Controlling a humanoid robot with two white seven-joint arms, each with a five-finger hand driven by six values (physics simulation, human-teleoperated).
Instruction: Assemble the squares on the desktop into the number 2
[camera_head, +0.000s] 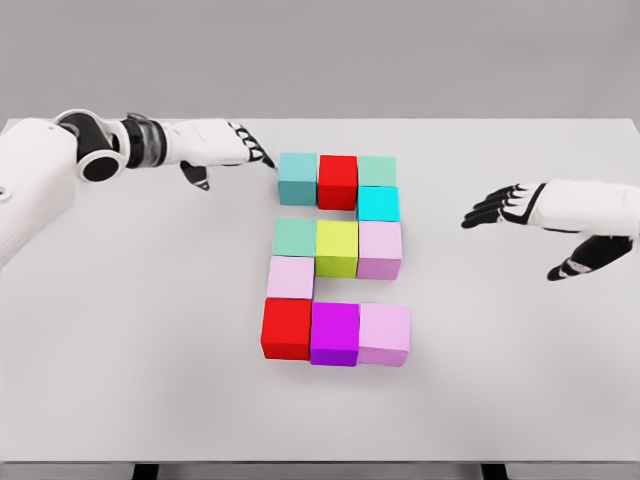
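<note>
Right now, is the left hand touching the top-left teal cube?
Cannot tell. In the head view the left hand's fingertips end right at the teal cube's corner; no clear gap or contact shows.

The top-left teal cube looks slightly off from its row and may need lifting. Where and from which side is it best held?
Probably from above, robot hand fingers on the teal cube's front and back faces. Its right face sits against the red cube, so pinching left-right would be blocked. The left robot hand is beside its free left side and the nearer one; the right robot hand is far off.
</note>
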